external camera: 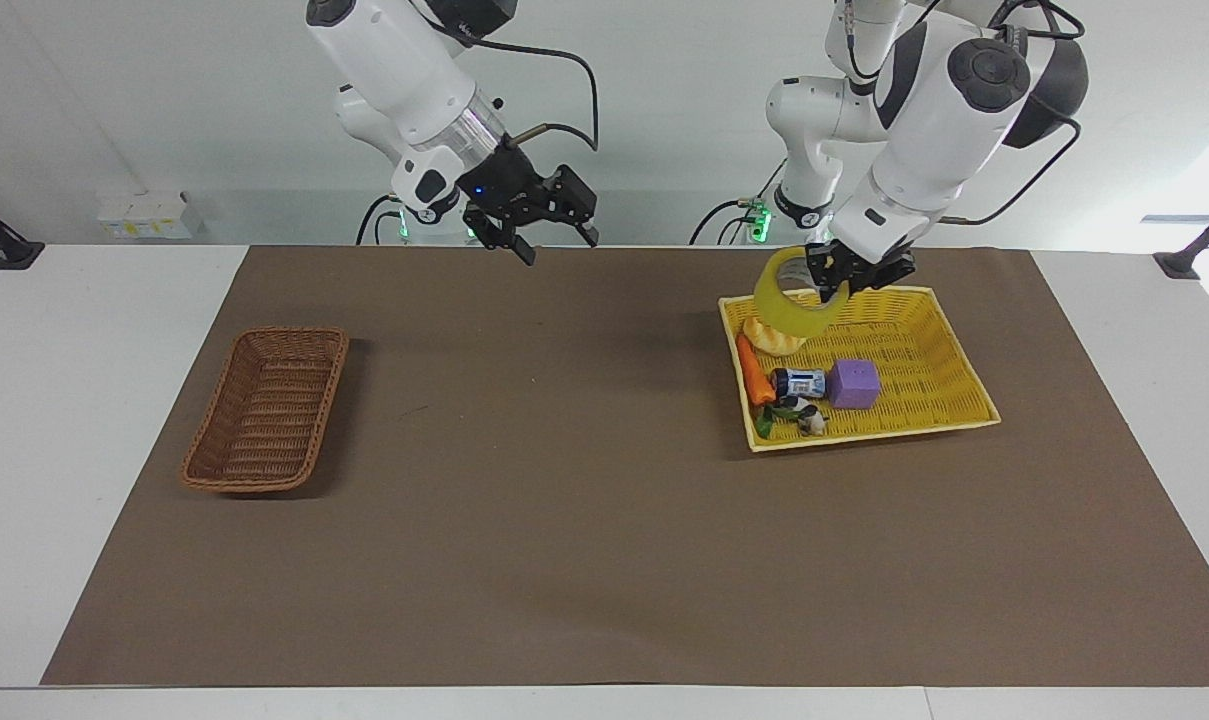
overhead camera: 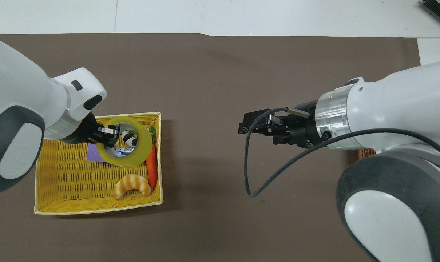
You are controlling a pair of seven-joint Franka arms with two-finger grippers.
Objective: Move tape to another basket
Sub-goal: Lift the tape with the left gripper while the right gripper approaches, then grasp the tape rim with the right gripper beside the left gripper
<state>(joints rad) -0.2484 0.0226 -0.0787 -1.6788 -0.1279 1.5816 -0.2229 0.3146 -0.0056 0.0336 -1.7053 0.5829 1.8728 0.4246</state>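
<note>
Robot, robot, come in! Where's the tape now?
Left gripper shut on tape, in the air over yellow tray. Right gripper open, over mat. Basket empty. Nothing in the way.

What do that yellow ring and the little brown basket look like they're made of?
The tape: glossy yellow plastic film wound on a pale core, probably card; things show only through its open middle from overhead. The basket: matte brown woven wicker, or an imitation, going by its visible strands.

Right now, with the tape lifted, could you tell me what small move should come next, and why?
Probably carry the tape, gripped by the left gripper above the yellow tray, toward mid-table. The open right gripper hangs there, suggesting a handover, since the basket lies at the right arm's end.
</note>
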